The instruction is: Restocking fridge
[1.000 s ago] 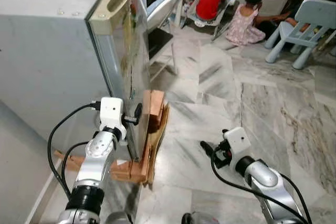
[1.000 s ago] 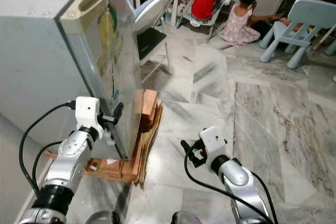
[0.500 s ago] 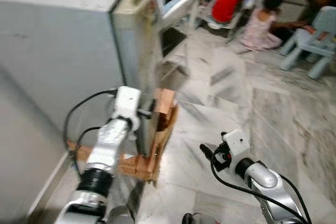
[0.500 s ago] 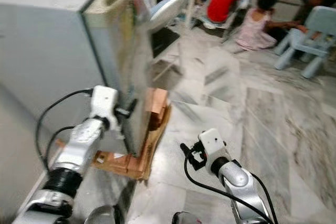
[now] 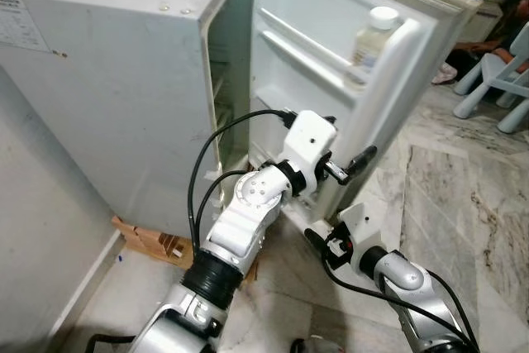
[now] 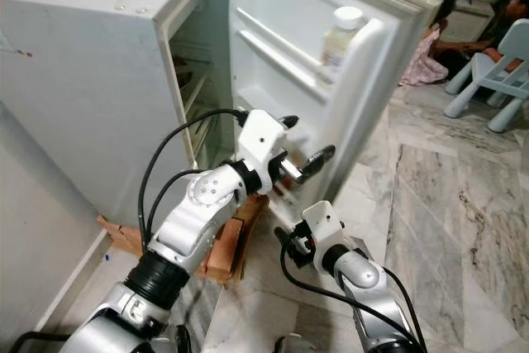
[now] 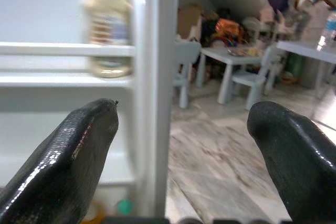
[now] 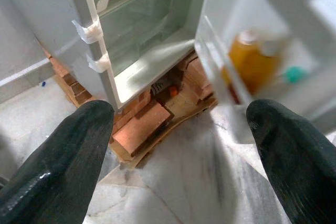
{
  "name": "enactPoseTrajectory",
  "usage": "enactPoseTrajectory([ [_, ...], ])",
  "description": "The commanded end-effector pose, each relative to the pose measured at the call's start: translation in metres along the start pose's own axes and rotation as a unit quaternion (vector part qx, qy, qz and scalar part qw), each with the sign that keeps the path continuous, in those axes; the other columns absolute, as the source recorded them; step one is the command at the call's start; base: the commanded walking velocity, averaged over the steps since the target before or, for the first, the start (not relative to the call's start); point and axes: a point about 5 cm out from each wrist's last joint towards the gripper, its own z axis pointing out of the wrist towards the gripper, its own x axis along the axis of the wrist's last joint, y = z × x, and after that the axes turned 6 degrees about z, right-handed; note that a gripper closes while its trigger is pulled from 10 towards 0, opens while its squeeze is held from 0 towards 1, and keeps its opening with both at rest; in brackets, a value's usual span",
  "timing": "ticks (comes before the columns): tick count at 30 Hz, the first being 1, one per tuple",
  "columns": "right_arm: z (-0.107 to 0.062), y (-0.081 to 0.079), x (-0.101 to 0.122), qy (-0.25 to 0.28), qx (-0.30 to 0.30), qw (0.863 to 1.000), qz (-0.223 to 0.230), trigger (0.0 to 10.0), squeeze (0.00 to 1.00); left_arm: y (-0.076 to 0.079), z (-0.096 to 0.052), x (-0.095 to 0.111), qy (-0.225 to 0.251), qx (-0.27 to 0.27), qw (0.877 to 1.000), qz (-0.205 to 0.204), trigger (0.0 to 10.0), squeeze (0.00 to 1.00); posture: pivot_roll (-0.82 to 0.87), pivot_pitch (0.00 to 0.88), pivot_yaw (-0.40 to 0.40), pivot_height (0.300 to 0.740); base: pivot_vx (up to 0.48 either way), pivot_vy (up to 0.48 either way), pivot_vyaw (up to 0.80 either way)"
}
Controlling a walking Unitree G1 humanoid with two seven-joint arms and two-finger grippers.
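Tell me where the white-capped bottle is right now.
The white-capped bottle stands in the upper shelf of the open fridge door, near the door's outer edge, above the left end effector.

- The fridge (image 5: 124,80) interior is mostly hidden behind its open door (image 5: 331,55).
- The bottle (image 7: 109,32) on the door shelf is blurred, its label unreadable.
- An orange bottle (image 8: 252,61) low in the door is blurred.

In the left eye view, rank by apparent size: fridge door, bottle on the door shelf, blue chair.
1. Fridge door, by far the largest.
2. Blue chair: cut off by the frame and farther away, so its rank is unsure.
3. Bottle, smallest.
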Motion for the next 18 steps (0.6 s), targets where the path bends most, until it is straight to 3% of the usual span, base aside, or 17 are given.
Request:
enactPoseTrajectory([
  [1, -0.001, 0.003, 0.000, 0.000, -0.006, 1.000, 0.005, 10.0, 0.00, -0.012, -0.006, 0.006, 0.012, 0.015, 1.000, 0.004, 10.0, 0.00, -0.01, 0.036, -0.034, 0.740, 0.000, 0.000, 0.00],
  [3, -0.001, 0.002, -0.001, -0.001, -0.007, 1.000, 0.004, 10.0, 0.00, -0.025, -0.020, -0.008, -0.010, 0.047, 0.999, 0.006, 10.0, 0.00, -0.01, 0.037, -0.035, 0.740, 0.000, -0.296, 0.00],
  [7, -0.002, 0.003, -0.001, -0.001, -0.006, 1.000, 0.003, 10.0, 0.00, -0.033, -0.038, -0.021, -0.030, 0.080, 0.996, -0.002, 10.0, 0.00, -0.01, 0.039, -0.039, 0.740, 0.000, -0.394, -0.34],
  [9, -0.002, 0.003, -0.001, 0.000, -0.006, 1.000, 0.002, 10.0, 0.00, -0.039, -0.056, -0.030, -0.048, 0.108, 0.993, -0.006, 10.0, 0.00, -0.01, 0.039, -0.039, 0.740, 0.000, -0.469, 0.00],
  [12, -0.002, 0.003, -0.001, 0.000, -0.005, 1.000, 0.001, 10.0, 0.00, -0.042, -0.066, -0.036, -0.063, 0.121, 0.991, 0.006, 10.0, 0.00, 0.00, 0.040, -0.040, 0.740, 0.000, -0.469, 0.00],
  [18, 0.001, 0.004, 0.005, 0.006, -0.010, 1.000, -0.020, 10.0, 0.00, -0.060, -0.105, -0.047, -0.109, 0.179, 0.977, 0.048, 10.0, 0.00, 0.02, 0.051, -0.025, 0.740, 0.000, -0.458, 0.00],
])
